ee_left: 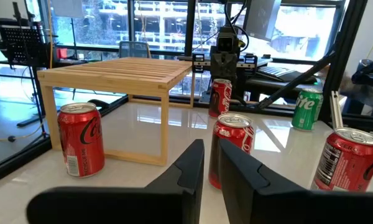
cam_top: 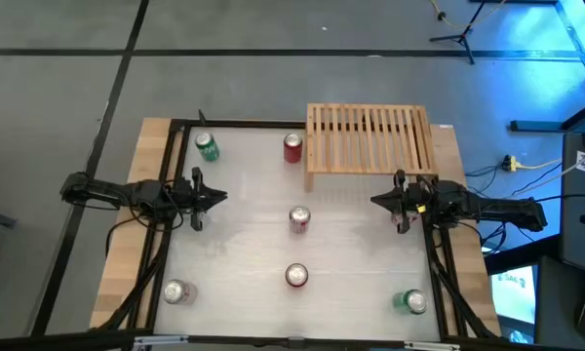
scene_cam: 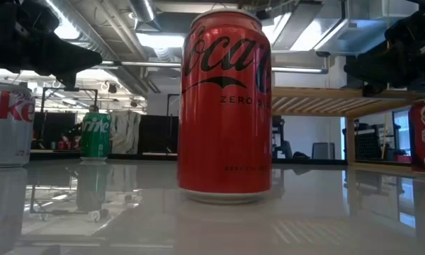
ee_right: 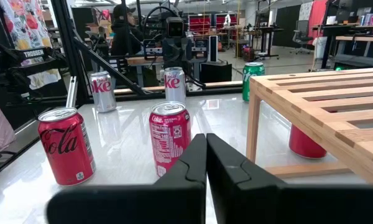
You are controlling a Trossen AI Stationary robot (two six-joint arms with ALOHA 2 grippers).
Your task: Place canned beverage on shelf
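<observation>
Right now both grippers are sitting shut and empty — neither is holding a can. In the high view the left gripper [cam_top: 217, 196] is hovering at the left-middle of the frame, its fingers pinched together and pointing toward the centre; its own camera is showing the two dark fingers [ee_left: 189, 167] nearly touching. The right gripper [cam_top: 378, 201] is mirroring it at the right-middle, fingers pressed closed, just below the lower right corner of the shelf [cam_top: 369, 138].

Moving outward, the shelf — a low rack of light wood with a slatted top — is standing in the upper right part of the table [cam_top: 234, 244], with nothing resting on its slats. A red can [cam_top: 292, 148] is standing just beside its left edge. Between the two grippers, slightly lower in the frame, a red-and-silver can [cam_top: 299, 219] is standing upright, and another red can [cam_top: 296, 276] is sitting below it, near the bottom centre. A green can [cam_top: 207, 146] is standing at the upper left of the table, a silver can [cam_top: 176, 292] at the lower left, and a second green can [cam_top: 410, 302] at the lower right.
</observation>
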